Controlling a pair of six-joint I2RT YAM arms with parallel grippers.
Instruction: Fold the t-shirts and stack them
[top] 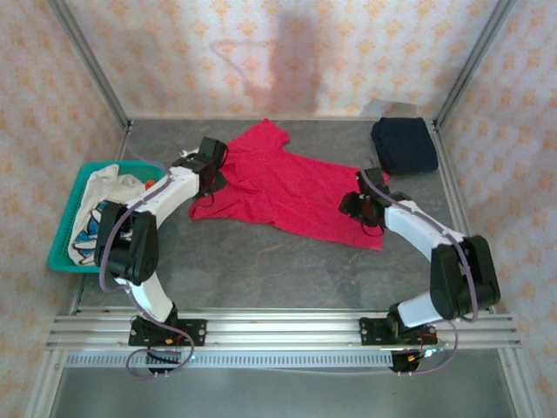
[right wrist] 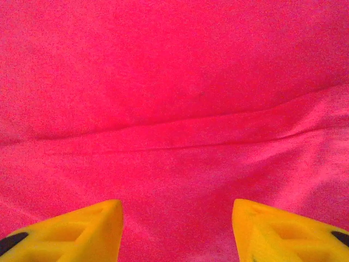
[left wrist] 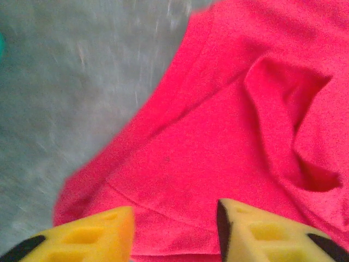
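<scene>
The left gripper [left wrist: 174, 221] has its yellow fingers [left wrist: 92, 232] standing apart over the edge of the red shirt [left wrist: 229, 136]. The right gripper [right wrist: 177, 218] is likewise spread wide over the same cloth. The red shirt lies spread out and rumpled in the middle of the table [top: 261, 261], between the two arms. At the left, the white flowered shirt [top: 103, 196] sits bunched in a teal basket [top: 59, 252]. The folded navy shirt [top: 404, 144] rests in the far right corner.

A lab test booth: a metal frame [top: 90, 61] holds patterned wall panels [top: 348, 52] around a grey table [top: 261, 261], with a left arm [top: 152, 198] and a right arm [top: 418, 226] bolted to a rail [top: 278, 331]
</scene>
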